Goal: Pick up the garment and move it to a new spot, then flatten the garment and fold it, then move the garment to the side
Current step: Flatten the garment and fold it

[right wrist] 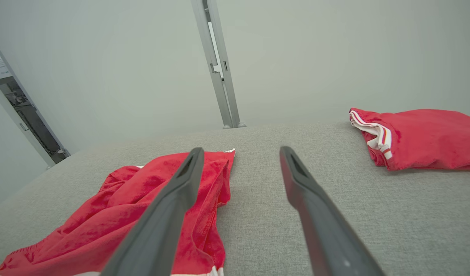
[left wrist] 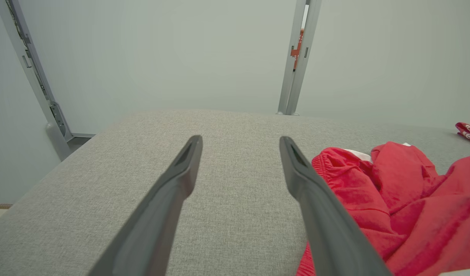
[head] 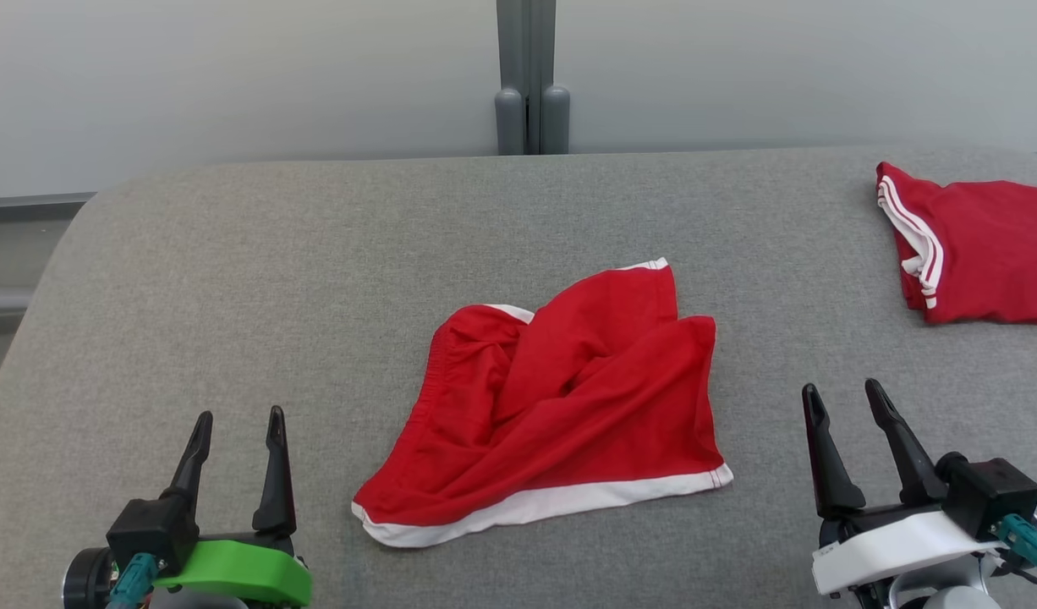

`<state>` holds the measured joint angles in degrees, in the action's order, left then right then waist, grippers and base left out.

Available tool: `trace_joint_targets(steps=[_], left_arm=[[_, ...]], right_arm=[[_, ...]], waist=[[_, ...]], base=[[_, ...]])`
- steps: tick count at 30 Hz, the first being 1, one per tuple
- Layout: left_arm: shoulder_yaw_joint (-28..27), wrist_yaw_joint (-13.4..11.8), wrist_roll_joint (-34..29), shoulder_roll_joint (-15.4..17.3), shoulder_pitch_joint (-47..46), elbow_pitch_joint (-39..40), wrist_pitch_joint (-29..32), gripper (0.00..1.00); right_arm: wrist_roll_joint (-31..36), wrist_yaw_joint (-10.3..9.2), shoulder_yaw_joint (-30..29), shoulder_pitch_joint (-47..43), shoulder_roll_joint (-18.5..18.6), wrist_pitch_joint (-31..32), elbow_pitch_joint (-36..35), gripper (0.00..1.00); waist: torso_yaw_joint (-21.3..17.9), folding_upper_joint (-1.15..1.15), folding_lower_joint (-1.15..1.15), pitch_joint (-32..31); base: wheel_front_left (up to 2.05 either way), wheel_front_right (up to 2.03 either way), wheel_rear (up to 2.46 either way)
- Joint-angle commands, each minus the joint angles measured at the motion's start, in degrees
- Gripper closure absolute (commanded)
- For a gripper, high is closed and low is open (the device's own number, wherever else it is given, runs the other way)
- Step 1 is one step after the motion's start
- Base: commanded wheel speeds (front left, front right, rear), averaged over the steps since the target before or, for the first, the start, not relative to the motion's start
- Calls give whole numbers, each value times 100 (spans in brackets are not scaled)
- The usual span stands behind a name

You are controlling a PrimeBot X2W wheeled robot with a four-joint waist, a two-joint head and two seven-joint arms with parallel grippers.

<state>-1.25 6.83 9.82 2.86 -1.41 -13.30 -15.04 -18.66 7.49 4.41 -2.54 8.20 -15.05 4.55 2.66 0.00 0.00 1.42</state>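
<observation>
The red garment (head: 569,406) lies crumpled on the grey bench (head: 231,254), straight in front of the grey post (head: 531,85) and on my side of it, near the middle of the cloth surface. It looks like a pair of shorts. A broad white band runs along the edge farthest from the post, and a thin strip of white trim shows at the corner nearest the post. A gathered, elastic-looking edge curves down its left side. The fabric isn't flat: one panel is flopped over another, with deep diagonal creases across the middle and a pocket of shadow by the gathered edge.

A second red piece with white stripes (head: 984,254) lies folded well off to the post's right, apart from the garment.

My left gripper (head: 239,419) hovers on the left of the post's line, fingers spread, nothing between them. My right gripper (head: 844,391) sits to the right of that line, fingers likewise apart and holding nothing. Neither touches the garment.
</observation>
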Motion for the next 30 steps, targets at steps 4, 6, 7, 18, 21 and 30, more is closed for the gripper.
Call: trace_joint_targets(steps=[4, 6, 7, 18, 21, 30], left_arm=[[-79, -21, -64, 9, 114, 30, -17, 0], [-112, -18, -80, 9, 130, 27, -17, 0], [-123, -15, -89, 9, 131, 23, -17, 0], [-211, -12, -187, 9, 229, 40, -17, 0], [-229, -4, -219, 9, 273, -1, -17, 0], [-182, 28, -325, 99, 389, -48, -17, 0]], right_arm=[[152, -1, -26, -197, -109, -15, -174, 0], [217, -1, -22, -230, -140, -15, -225, 0], [249, -1, -20, -249, -160, -15, -239, 0], [560, -1, -44, -436, -273, -15, -293, 0], [598, -1, -26, -453, -277, -15, -268, 0], [687, -1, 19, -507, -208, -15, -211, 0]], waist=[[-55, 0, 0, -66], [-72, 0, 0, -84], [-77, 0, 0, -98], [-90, 0, 0, -183], [-94, 0, 0, -207], [-65, 0, 0, -279]], base=[[0, 0, 0], [0, 0, 0], [0, 0, 0], [0, 0, 0], [0, 0, 0], [0, 0, 0]])
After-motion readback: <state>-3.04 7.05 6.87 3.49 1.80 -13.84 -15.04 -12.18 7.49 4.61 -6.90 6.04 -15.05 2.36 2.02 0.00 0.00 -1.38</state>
